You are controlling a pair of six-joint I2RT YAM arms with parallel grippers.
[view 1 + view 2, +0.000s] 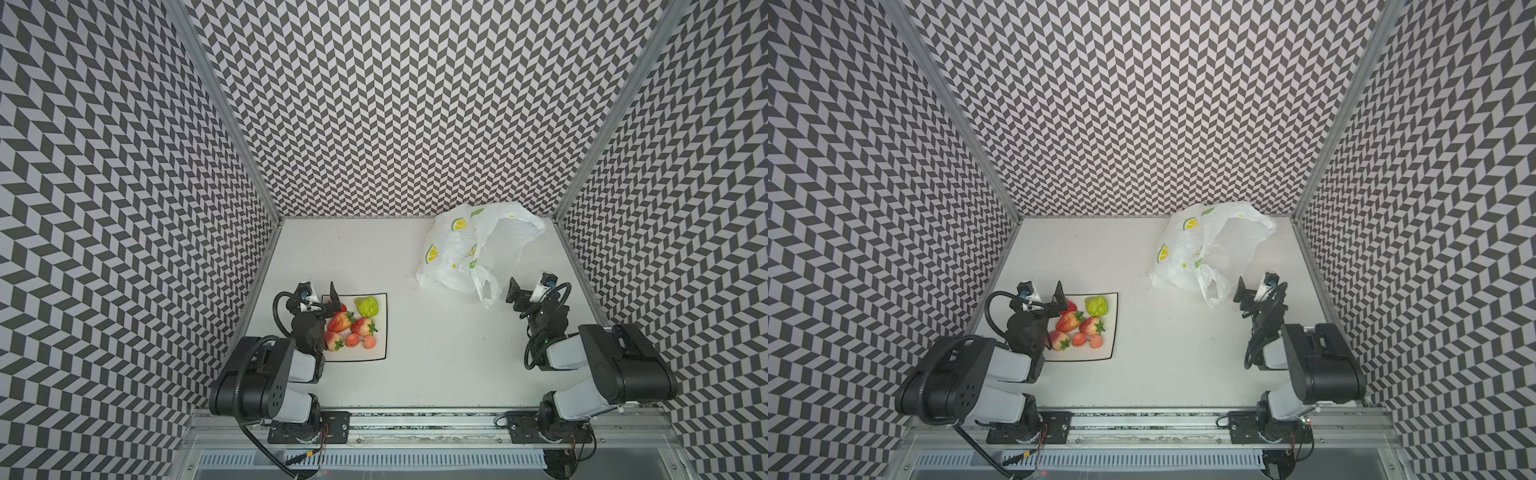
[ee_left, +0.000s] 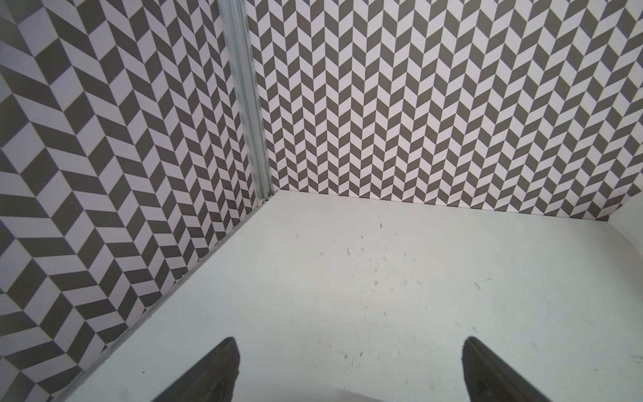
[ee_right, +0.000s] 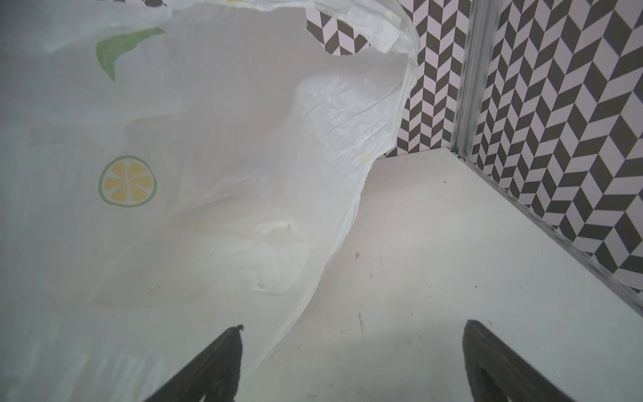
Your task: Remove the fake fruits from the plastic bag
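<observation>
The fake fruits lie on a square white plate with a thin black rim [image 1: 385, 332] at the near left of the white tabletop [image 1: 432, 374]. They are glossy red strawberries with green caps [image 1: 340, 321], one lumpy light-green fruit [image 1: 366, 306] and two small orange-pink balls [image 1: 360, 340]. The left arm covers the plate's left edge. A further red fruit [image 1: 342, 308] shows only as a sliver behind a black finger.

The left gripper [image 2: 349, 343] hangs over that side of the plate with its jaws wide apart and nothing between them. Its wrist view shows only bare table and patterned wall.

The thin crinkly white plastic bag printed with lemon slices [image 1: 451, 262] sits crumpled at the far right, well apart from the plate. In both top views its folds hide its inside. In the right wrist view the bag [image 3: 215, 167] runs off the picture.

The right gripper [image 3: 353, 325] is near the bag's handle loop, jaws spread and clamping nothing.
</observation>
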